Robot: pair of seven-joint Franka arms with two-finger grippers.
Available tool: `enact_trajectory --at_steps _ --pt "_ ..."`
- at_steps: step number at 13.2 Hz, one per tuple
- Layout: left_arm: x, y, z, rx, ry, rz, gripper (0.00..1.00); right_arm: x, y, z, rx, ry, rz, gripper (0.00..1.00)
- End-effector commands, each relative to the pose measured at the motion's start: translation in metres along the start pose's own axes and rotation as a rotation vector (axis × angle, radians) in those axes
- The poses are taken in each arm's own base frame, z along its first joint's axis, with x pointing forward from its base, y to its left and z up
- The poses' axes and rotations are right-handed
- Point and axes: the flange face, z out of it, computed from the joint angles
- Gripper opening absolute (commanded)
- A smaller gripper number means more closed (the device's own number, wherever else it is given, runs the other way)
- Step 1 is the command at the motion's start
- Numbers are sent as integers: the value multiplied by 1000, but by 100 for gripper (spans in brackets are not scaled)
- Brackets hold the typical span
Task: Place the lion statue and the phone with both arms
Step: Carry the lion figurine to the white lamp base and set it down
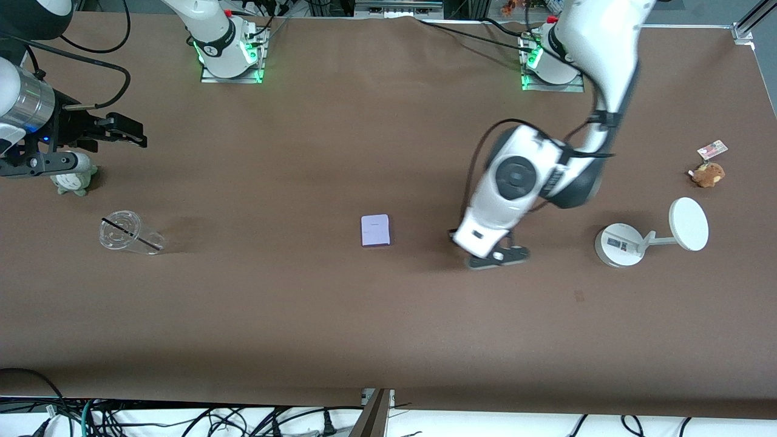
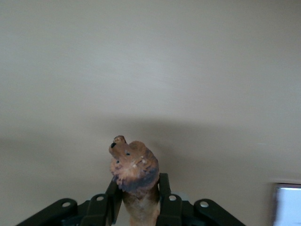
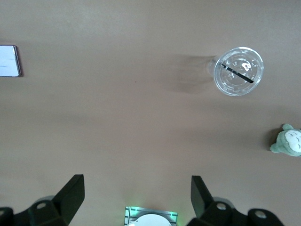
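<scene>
The left pincer [image 2: 137, 207] is squeezing the lion [image 2: 134, 172] up above the table [image 1: 303, 315], beside the phone [image 1: 375, 230] toward the left arm's end. Only the lion's bottom part is being pinched, so it may tip or slip out. The right pincer [image 3: 136, 193] is waiting wide open, up over the table near the cup [image 1: 126, 232], well apart from the phone.

Flat pale lavender rectangular phone [image 1: 375, 230] lies mid-table [image 1: 388, 328]. Left pincer [image 1: 495, 256] is raised between it and the white round-based stand [image 1: 649, 235]. Right pincer [image 1: 124, 135], fingers apart, waits above the grey-green plush [image 1: 74, 178].
</scene>
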Motion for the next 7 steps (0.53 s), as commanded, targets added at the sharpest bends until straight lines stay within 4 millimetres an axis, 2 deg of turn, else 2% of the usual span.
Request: enact_trajectory --at_steps 1,2,4,5,7 --pt "23 -76 4 42 -57 123 21 0 -18 -9 14 10 -22 100" --pt "34 -112 13 42 -78 158 24 2 -35 -7 14 13 -40 100" --pt "43 -156 32 38 -102 201 26 12 -68 1 9 35 -47 100" --pt "44 -169 40 38 -104 226 25 18 -84 8 8 48 -2 100" --pt "46 -205 63 41 -94 281 25 32 -128 30 3 58 24 100"
